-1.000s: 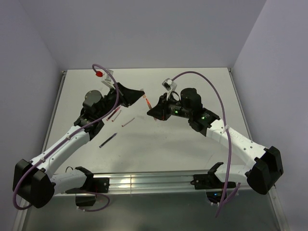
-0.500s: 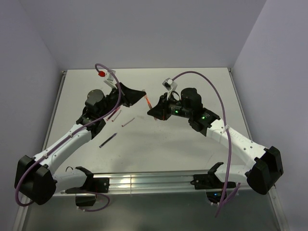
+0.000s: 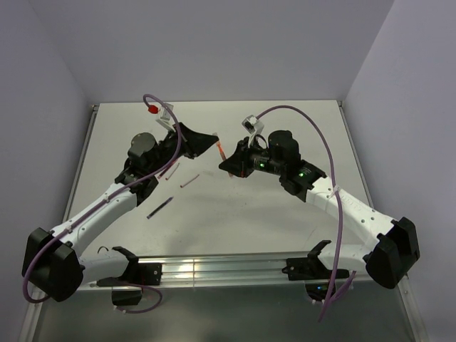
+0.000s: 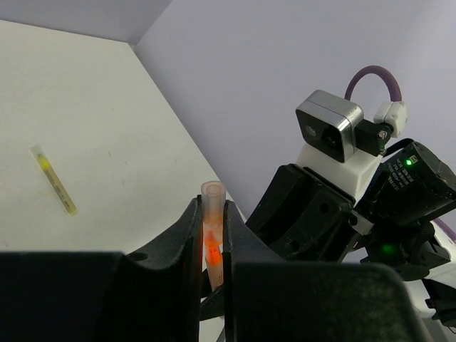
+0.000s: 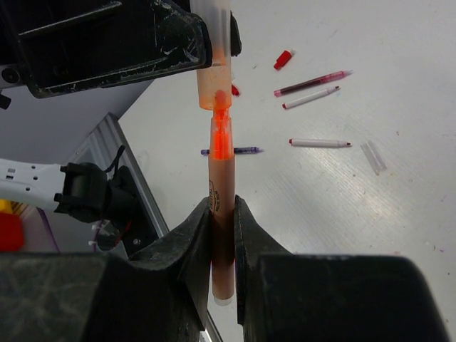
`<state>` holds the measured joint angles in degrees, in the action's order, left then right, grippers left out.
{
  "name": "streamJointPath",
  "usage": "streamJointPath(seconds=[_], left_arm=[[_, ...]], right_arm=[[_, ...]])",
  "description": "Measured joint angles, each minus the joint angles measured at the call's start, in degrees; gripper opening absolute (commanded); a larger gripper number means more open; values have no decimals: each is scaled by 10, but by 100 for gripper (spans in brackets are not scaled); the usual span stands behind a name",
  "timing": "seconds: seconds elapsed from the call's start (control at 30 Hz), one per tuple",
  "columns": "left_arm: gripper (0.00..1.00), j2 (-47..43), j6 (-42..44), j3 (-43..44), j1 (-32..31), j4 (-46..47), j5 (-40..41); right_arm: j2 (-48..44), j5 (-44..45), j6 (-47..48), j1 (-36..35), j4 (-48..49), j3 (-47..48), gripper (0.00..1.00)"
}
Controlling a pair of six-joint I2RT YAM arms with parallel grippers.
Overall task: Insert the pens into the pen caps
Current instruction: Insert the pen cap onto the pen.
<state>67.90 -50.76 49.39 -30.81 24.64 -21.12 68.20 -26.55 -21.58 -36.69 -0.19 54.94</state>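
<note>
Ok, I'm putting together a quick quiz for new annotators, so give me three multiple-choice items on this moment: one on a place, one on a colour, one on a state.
1. Where is the orange pen?
A) lying loose, untouched
B) between the fingers of the right gripper
C) leaning on the back wall

2. What colour is the loose pen lying on the table in the left wrist view?
A) yellow
B) blue
C) black

3. How does the orange pen stand to the cap held in the left gripper?
A) fully capped
B) tip at the cap's mouth, barrel bare
C) far apart, pointing away

Answers:
1 B, the fingers clamp its barrel.
2 A, its barrel shows pale yellow.
3 B, the right wrist view shows only the tip entering the cap.
</note>
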Motion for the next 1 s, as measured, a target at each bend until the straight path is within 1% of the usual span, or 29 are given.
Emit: streamJointPath(seconds=[0.3, 0.63, 1.0], left_arm=[[0, 7, 1, 0, -24, 4, 30], [0, 5, 1, 0, -37, 3, 45], [0, -14, 10, -7, -59, 3, 73]], right_arm=[[-11, 6, -2, 2, -4, -10, 0], [-23, 12, -4, 3, -3, -19, 0], [-48, 13, -5, 2, -7, -28, 0]])
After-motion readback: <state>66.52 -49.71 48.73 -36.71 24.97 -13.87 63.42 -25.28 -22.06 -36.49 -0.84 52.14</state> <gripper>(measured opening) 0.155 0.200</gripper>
